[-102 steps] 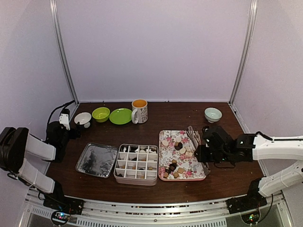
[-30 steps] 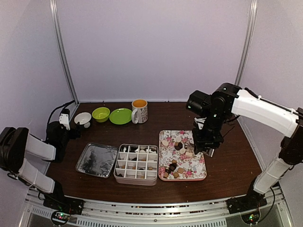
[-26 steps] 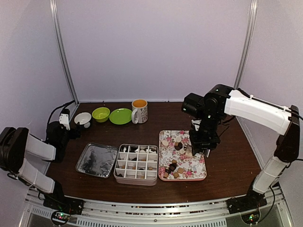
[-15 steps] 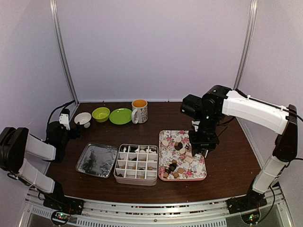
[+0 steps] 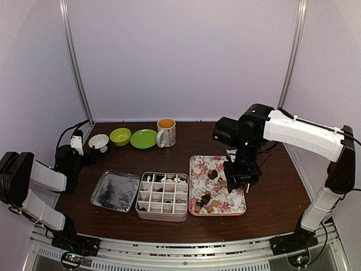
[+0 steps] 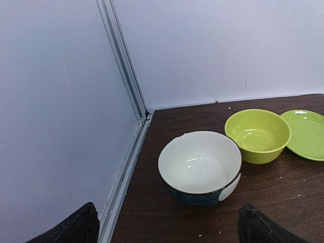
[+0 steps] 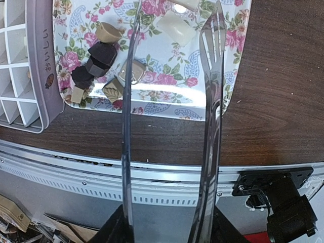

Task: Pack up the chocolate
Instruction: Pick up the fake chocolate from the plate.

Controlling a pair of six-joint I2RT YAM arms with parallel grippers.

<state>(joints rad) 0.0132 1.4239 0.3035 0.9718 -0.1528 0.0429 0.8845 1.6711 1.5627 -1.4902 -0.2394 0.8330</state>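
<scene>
Chocolate (image 7: 96, 58) lies loose on the floral tray (image 7: 230, 35), right of the divided box (image 7: 43, 50). The right tool (image 7: 164, 228) is clamped on the tongs (image 7: 126, 126), blades apart; the left tool (image 6: 167, 230) gapes idle. Best to straddle one cream piece (image 7: 176, 26), squeeze gently, lift straight.

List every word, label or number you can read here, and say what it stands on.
Divided box rim: short printed characters beside a small brown emblem, turned but readable: "おいしい".
Mug: any print too small to read.
No other text seen.
</scene>
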